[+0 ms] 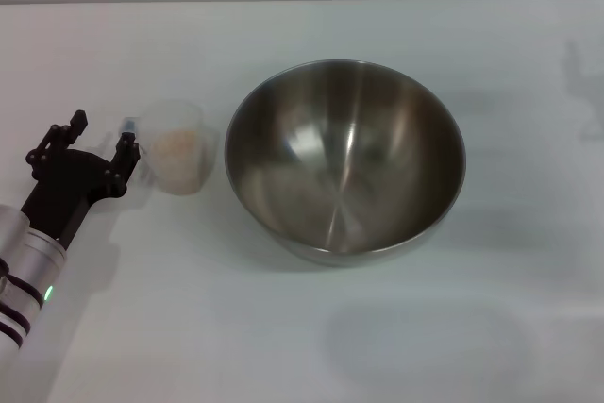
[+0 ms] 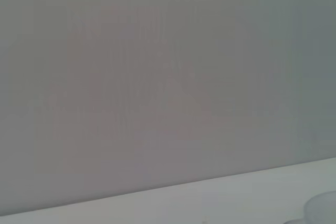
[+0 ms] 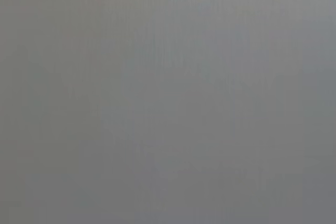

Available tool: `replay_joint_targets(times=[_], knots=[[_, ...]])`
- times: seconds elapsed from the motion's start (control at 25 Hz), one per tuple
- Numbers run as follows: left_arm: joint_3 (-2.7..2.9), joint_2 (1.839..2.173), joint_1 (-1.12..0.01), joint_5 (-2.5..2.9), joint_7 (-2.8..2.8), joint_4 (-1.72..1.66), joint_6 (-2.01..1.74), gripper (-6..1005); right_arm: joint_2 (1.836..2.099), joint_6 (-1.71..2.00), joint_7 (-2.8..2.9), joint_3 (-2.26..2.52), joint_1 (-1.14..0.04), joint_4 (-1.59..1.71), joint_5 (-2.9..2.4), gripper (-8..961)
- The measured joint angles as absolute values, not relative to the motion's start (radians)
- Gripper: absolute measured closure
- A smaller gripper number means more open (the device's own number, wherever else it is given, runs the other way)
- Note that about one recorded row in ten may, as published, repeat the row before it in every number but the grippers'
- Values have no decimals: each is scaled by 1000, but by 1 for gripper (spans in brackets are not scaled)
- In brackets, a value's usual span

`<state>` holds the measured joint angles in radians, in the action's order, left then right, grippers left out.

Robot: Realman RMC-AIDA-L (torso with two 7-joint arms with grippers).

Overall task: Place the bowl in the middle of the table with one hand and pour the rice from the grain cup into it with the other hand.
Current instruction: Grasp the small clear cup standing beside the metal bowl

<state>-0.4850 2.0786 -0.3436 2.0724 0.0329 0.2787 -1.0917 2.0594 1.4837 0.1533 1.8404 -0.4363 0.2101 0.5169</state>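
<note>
White table (image 1: pixel 311 346) | bowl (image 1: pixel 345 159) upright at centre, empty | cup (image 1: pixel 177 150) with rice (image 1: pixel 179 146) just left of bowl | left gripper (image 1: pixel 102 137) spread wide beside cup handle | right gripper unseen

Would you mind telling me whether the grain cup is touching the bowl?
Apart. The head view shows a strip of white table between the grain cup and the bowl rim.
</note>
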Motion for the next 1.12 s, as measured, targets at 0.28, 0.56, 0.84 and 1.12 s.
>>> replay_joint_targets(times=[0.28, 0.56, 0.84, 1.12], knots=[[-486, 2079, -349, 2073, 31, 284, -1086, 526, 2058, 1482, 153, 1841, -437, 210, 517, 436], [-479, 2079, -356, 2077, 35, 291, -1074, 752, 2059, 1482, 153, 1841, -430, 210, 517, 435], [-482, 2080, -352, 2078, 40, 310, -1087, 928, 2060, 1487, 153, 1840, -425, 209, 517, 435], [-484, 2080, -350, 2075, 63, 322, -1162, 971, 2062, 1490, 153, 1832, -423, 208, 517, 435]])
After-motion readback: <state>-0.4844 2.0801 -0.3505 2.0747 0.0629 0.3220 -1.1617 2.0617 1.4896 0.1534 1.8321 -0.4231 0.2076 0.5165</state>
